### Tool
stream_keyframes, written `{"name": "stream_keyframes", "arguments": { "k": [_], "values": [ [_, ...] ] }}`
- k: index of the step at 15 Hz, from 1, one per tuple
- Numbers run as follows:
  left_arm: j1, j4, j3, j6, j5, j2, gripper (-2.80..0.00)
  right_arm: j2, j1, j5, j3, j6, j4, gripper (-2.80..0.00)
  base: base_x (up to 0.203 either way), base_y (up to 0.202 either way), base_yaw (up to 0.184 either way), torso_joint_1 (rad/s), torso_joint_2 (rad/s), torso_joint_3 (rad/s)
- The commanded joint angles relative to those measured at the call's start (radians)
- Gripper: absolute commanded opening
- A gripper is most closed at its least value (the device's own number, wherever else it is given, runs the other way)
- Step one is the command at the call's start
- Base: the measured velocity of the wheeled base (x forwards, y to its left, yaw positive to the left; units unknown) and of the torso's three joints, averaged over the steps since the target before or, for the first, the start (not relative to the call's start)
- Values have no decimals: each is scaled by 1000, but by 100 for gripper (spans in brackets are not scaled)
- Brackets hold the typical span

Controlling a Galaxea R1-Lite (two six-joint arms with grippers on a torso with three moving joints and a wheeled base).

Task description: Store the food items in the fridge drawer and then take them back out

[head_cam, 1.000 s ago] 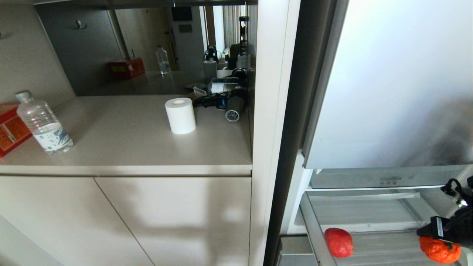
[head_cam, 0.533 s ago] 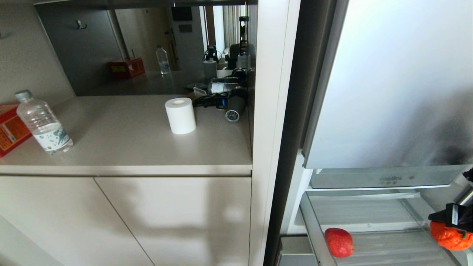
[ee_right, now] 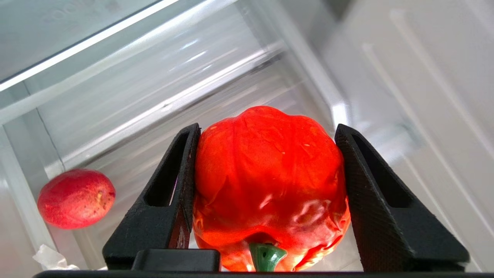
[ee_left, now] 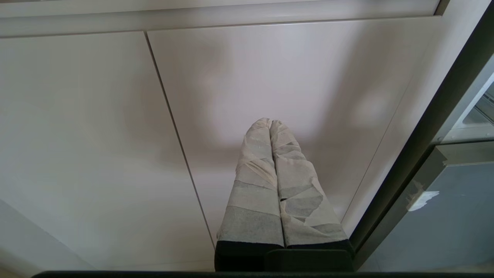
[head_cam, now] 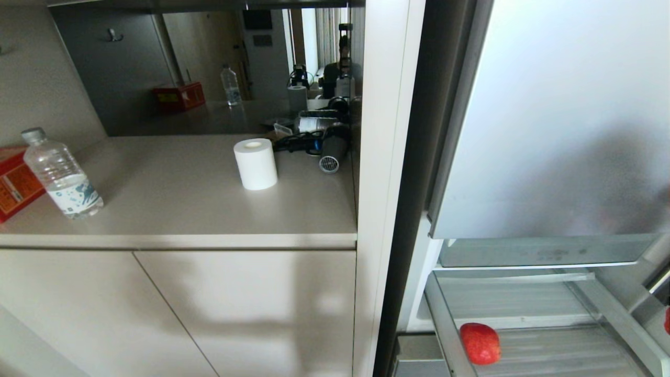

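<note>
Fridge door (head_cam: 555, 115): grey-blue panel, upper right of the head view.
Counter (head_cam: 199, 209): beige top over flat cabinet fronts (head_cam: 241, 309), left of the fridge.
Fridge drawer (head_cam: 528, 301): clear plastic bin with ribbed floor, pulled out at lower right, under a second clear bin (head_cam: 544, 254).
Water bottle (head_cam: 62, 175): upright at the counter's left end, beside a red box (head_cam: 13, 186).
Paper roll (head_cam: 255, 163): white, upright, mid-counter; a hair dryer (head_cam: 330, 149) lies just to its right.
Red apple (head_cam: 480, 343): lies in the drawer's near left corner.
Orange pumpkin-like fruit (ee_right: 270, 185): green stem, clamped between the black fingers of the right gripper (ee_right: 268, 200), over the drawer's right side.
Left gripper (ee_left: 272, 127): taped fingers pressed together, empty, facing the cabinet fronts.
</note>
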Motion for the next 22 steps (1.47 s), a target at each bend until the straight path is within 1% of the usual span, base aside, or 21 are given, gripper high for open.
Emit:
{"name": "stream_keyframes", "arguments": {
  "k": [1,4,6,9,13,15,18,22],
  "values": [
    [1,0,0,0,0,0,-280,-157,-13,-6,52,1,-1,-280,0,0,0,0,0,0],
    [1,0,0,0,0,0,-280,-366,-31,-60,137,0,-1,-280,0,0,0,0,0,0],
    [1,0,0,0,0,0,-280,-521,-36,-120,184,-8,-1,-280,0,0,0,0,0,0],
    [1,0,0,0,0,0,-280,-682,-36,-216,263,-53,-1,-280,0,0,0,0,0,0],
    [1,0,0,0,0,0,-280,-746,-34,-250,275,-67,-2,-280,0,0,0,0,0,0],
    [1,0,0,0,0,0,-280,-751,-34,-256,277,-98,-2,-280,0,0,0,0,0,0],
    [1,0,0,0,0,0,-280,-751,-34,-271,278,-108,-3,-280,0,0,0,0,0,0],
    [1,0,0,0,0,0,-280,-750,-34,-272,277,-108,-4,-280,3,7,-157,7,5,0]
  ]
}}
